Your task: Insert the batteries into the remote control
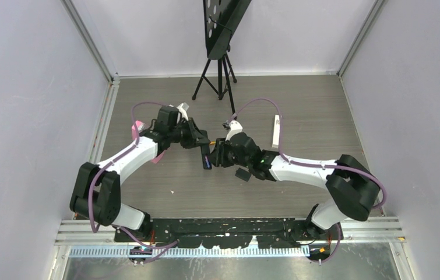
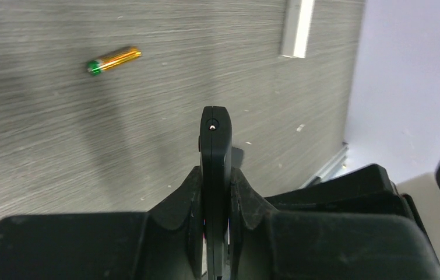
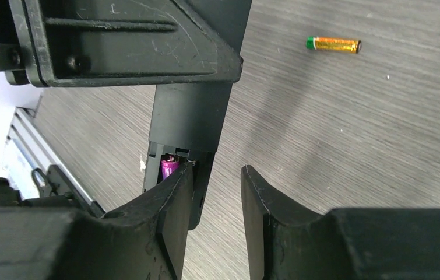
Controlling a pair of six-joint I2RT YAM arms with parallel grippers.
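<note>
The left claw is clamped tight on the remote, pinching it by its broad front and back faces and holding it up off the bench mid-scene. I'd say that's so the back of the remote faces the other arm. The right wrist view shows it: the compartment is open at the remote's low end, with the purple battery sitting in its slot.

The right claw is in close from the right, jaws apart, gripping nothing. One finger is right up against the compartment edge beside the purple battery, which looks like a nudge to seat that cell. Whether the finger touches the battery itself, I can't tell.

The orange-yellow battery lies flat on the bench on its own, well apart from both claws. It looks like the next one to fetch. No other batteries show.

Around them, a white strip lies on the bench to the right and a little farther off than the claws. A tripod stands at the far edge, out of the way. The real crowding is the two claws nose to nose, and the left one covers much of the remote, so the right has little room to work.
</note>
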